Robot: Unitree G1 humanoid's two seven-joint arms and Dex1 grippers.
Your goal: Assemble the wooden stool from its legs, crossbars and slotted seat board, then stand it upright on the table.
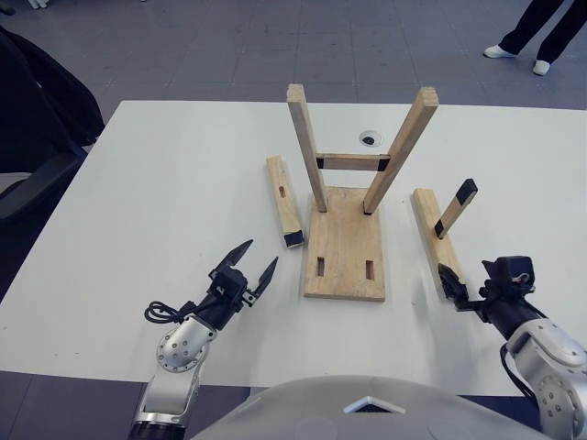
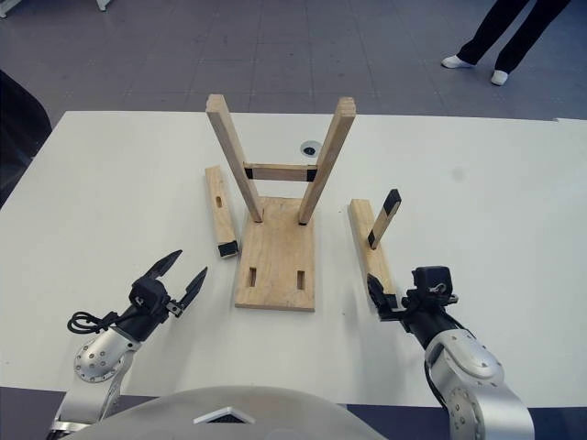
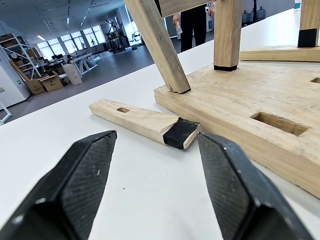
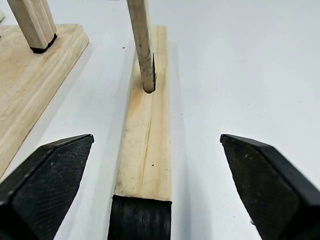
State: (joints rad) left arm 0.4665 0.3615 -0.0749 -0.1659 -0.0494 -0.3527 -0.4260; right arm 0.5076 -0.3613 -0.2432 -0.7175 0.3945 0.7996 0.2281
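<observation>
The slotted seat board (image 1: 346,246) lies flat mid-table, its two near slots bare. Two legs (image 1: 306,147) (image 1: 401,151) stand tilted in its far slots, joined by a crossbar (image 1: 353,162). A loose leg (image 1: 285,202) with a black end cap lies left of the board. Right of the board lies another leg (image 1: 429,231) with a short black-tipped crossbar (image 1: 456,208) stuck upright in it. My left gripper (image 1: 261,254) is open above the table, just near of the loose left leg (image 3: 145,120). At the right leg's (image 4: 147,130) near end my right gripper (image 4: 156,137) is open, a finger on either side of the black cap.
A round cable hole (image 1: 370,139) sits in the white table (image 1: 165,183) behind the stool. A dark chair (image 1: 37,137) stands off the table's left edge. Wide bare tabletop lies to the left and far right.
</observation>
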